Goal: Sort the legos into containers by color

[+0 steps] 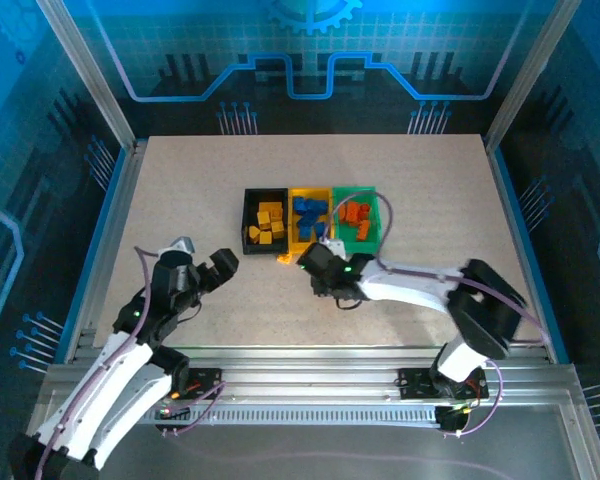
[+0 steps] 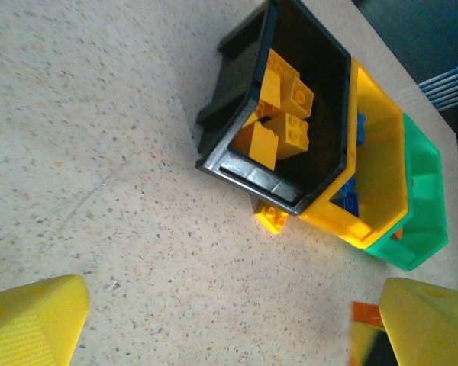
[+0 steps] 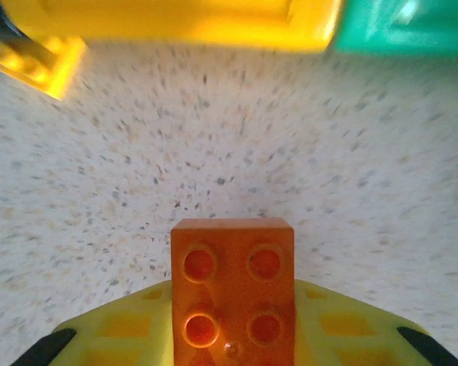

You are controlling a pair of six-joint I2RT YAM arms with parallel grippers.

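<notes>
Since the right gripper (image 1: 318,264) has its jaws closed on an orange-red lego brick (image 3: 233,293), a longer one, two studs wide, with its studs facing the wrist camera, that's the piece in play. It's oblong, its long axis running up and down the wrist view. Going outward from it, there's bare worktop (image 3: 214,152) ahead, then the yellow bin (image 3: 175,19) straight on and the green bin (image 3: 404,27) off to the front-right. From above, the green bin is where the orange-red bricks (image 1: 356,214) sit. So my guess is the move is a lift, then a swing forward and right over that rim. The right arm is just beside it, clearly the one for the job.

The left gripper (image 1: 218,264) hangs with its jaws spread wide, holding nothing. Ahead of it a loose yellow brick (image 2: 273,216) lies on the worktop right at the front of the black bin (image 2: 248,174), which holds the yellow bricks (image 2: 282,114). Blue bricks (image 1: 308,212) are in the yellow bin. As far as I can see, that stray is the only other one outside a bin.
</notes>
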